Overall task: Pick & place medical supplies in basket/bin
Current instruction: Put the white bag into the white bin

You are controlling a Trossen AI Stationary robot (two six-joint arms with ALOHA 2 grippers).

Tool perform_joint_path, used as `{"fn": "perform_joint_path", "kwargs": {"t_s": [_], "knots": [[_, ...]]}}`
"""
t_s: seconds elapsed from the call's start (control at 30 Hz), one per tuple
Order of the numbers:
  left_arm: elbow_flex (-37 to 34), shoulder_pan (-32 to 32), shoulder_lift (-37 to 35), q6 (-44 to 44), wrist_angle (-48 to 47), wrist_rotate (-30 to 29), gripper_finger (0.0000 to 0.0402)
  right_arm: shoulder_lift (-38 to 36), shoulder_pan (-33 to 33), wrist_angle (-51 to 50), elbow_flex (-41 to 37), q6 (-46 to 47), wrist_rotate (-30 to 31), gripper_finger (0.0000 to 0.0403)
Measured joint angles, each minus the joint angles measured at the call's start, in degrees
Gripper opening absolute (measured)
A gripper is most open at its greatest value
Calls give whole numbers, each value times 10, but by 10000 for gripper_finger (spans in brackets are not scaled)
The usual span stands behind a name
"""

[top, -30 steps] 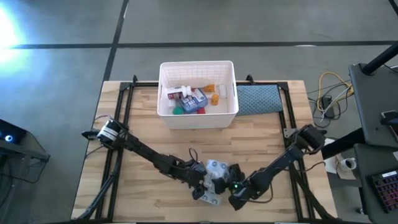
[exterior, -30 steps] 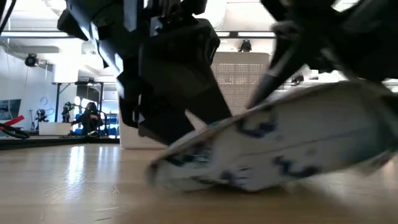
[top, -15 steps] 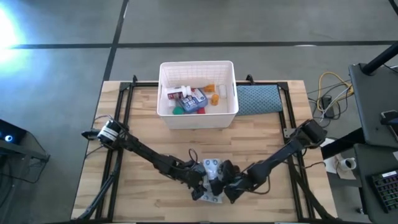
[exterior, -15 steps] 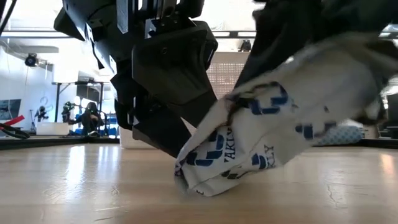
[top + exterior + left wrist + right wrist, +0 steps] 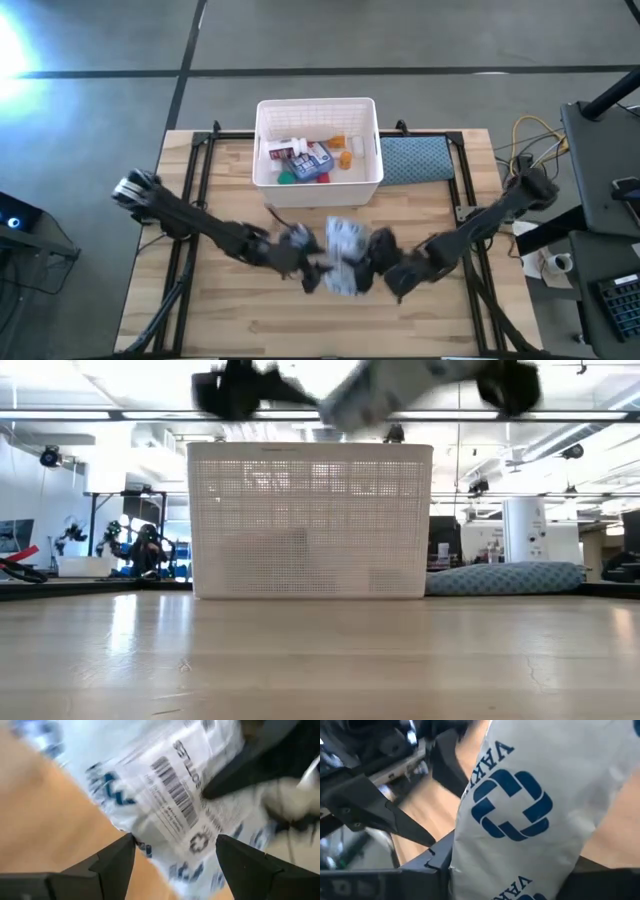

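A white packet (image 5: 345, 255) printed with blue crosses hangs above the middle of the worktop (image 5: 230, 320), clear of its surface. The right gripper (image 5: 372, 258) pinches it; the left gripper (image 5: 305, 265), fingers spread, sits beside it. The white basket (image 5: 318, 185) stands at the far edge.

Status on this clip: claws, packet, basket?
Right claw shut on white packet, lifted off table. Left claw open beside it. Basket ahead, nothing between.

Basket (image 5: 318, 190) sitting at upper centre of high view, supplies (image 5: 305, 157) lying inside. Pad (image 5: 415, 160) lying just right of basket. Packet (image 5: 343, 255) hanging lower centre, between left gripper (image 5: 312, 270) and right gripper (image 5: 375, 262), above table (image 5: 230, 320), in front of basket.
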Motion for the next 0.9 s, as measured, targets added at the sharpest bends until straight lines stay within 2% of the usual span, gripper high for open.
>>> {"fn": "perform_joint_path", "kwargs": {"t_s": [0.17,0.27,0.37,0.43,0.57,0.63,0.77,0.9], "knots": [[-2,-13,-107,48,15,-139,255,-121,-35,-4,-1,-110,114,185],[-4,-13,-148,74,10,-181,255,-183,-96,-2,0,-189,108,184],[-5,-14,-186,94,10,-192,255,-205,-201,1,0,-269,74,185],[-5,-16,-210,100,11,-189,255,-206,-290,5,-1,-302,-2,190],[-5,-15,-252,146,7,-162,255,-192,-461,5,-1,-276,-277,206],[-5,-12,-274,177,8,-140,255,-181,-520,7,-2,-258,-368,212],[-8,-11,-307,200,9,-139,255,-174,-592,21,-1,-269,-448,217],[-18,-11,-325,204,8,-143,255,-163,-620,18,-1,-314,-458,218]]}}
